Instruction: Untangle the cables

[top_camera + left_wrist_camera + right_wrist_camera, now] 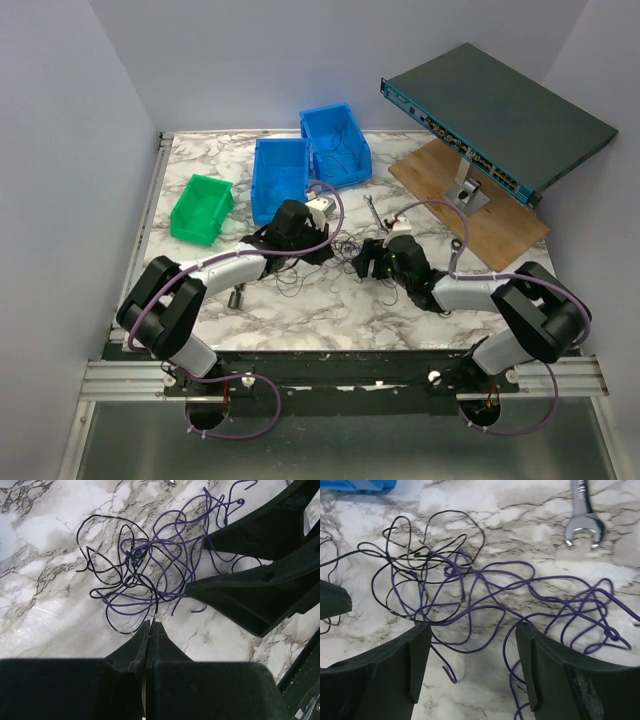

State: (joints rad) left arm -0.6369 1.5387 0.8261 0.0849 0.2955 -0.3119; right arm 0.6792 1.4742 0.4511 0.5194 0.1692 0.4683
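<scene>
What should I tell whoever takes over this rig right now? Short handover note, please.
Left gripper: shut, apparently pinching a black strand at the tangle's edge.
Right gripper: open, straddling purple strands, gripping nothing.
Cables: black and purple, one tangle on the marble table between the grippers.
Done: nothing separated.
Left: pull black clear of purple.
</scene>
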